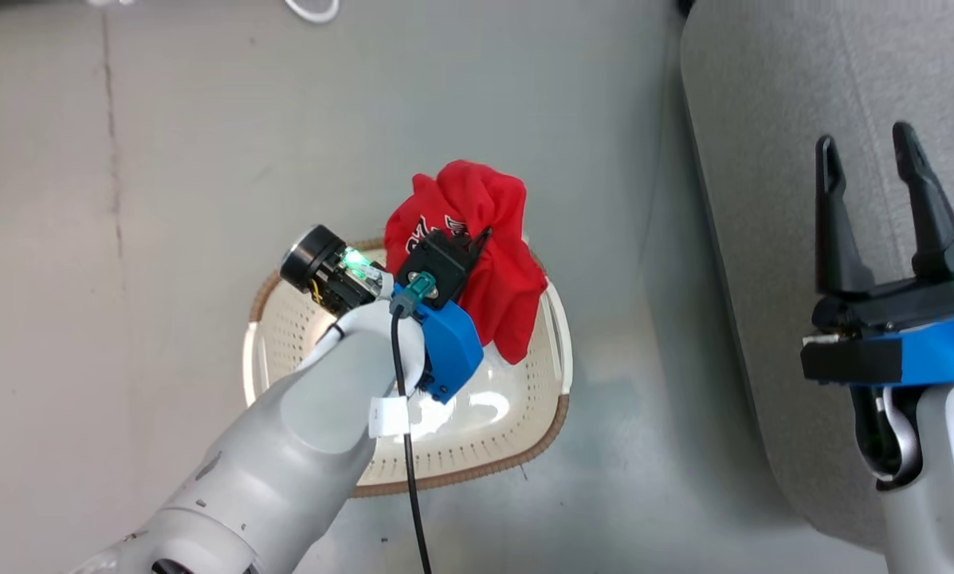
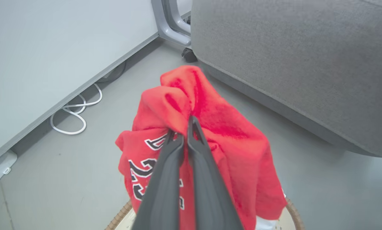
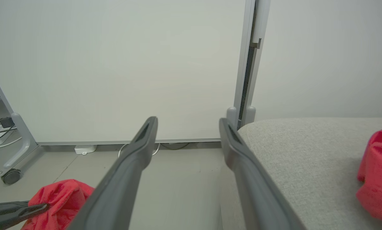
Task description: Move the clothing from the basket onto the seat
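A red jersey (image 1: pixel 477 207) with black-and-white lettering hangs bunched above the far side of the cream basket (image 1: pixel 285 335), its lower folds trailing down inside the rim. My left gripper (image 1: pixel 479 237) is shut on the top of this clothing (image 2: pixel 232 140), fingers pinching the fabric (image 2: pixel 182 129). The grey seat (image 1: pixel 763 119) lies to the right of the basket. Over the seat's edge my right gripper (image 1: pixel 871 155) stands open with nothing between its fingers (image 3: pixel 187 124). In the right wrist view another red garment (image 3: pixel 377 174) lies on the seat (image 3: pixel 289 153).
A white cable (image 2: pixel 76 119) loops on the grey floor by a pale wall panel (image 3: pixel 114 64). A wheeled frame leg with a caster (image 3: pixel 10 175) stands near the wall. Open floor separates basket and seat (image 1: pixel 628 319).
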Controlling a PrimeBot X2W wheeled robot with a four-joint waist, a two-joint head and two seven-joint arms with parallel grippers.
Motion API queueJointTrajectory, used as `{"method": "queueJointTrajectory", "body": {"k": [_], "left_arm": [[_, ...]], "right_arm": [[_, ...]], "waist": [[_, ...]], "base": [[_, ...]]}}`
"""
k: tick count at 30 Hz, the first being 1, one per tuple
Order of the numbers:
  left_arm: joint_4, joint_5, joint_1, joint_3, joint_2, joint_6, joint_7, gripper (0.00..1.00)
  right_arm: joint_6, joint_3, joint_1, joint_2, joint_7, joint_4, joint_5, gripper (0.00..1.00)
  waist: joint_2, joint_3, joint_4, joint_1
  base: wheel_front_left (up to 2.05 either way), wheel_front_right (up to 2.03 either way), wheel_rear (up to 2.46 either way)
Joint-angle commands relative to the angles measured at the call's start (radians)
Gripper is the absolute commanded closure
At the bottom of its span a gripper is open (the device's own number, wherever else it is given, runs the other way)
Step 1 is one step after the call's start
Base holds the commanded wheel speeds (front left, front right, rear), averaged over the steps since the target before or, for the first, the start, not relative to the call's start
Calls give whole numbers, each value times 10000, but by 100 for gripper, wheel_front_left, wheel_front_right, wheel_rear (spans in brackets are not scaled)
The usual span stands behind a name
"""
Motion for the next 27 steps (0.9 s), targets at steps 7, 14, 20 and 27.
{"method": "queueJointTrajectory", "body": {"k": [7,14,20,27], "left_arm": [[-814,172,502,619,52,138,-47,100],[-1682,373,829,1377,208,154,-48,100],[-2360,550,1068,1891,229,170,-49,100],[-2826,814,1285,2039,202,60,-50,100]], "right_arm": [[1,28,750,97,-6,250,-147,0],[1,68,1352,239,-6,486,-232,0],[1,74,1796,320,-6,599,-281,0],[1,68,2268,459,-6,720,-307,0]], "waist": [[-1,-1540,148,1],[-1,-2655,173,1],[-1,-3295,184,1],[-1,-3891,200,1]], "base": [[0,0,0],[0,0,0],[0,0,0],[0,0,0]]}}
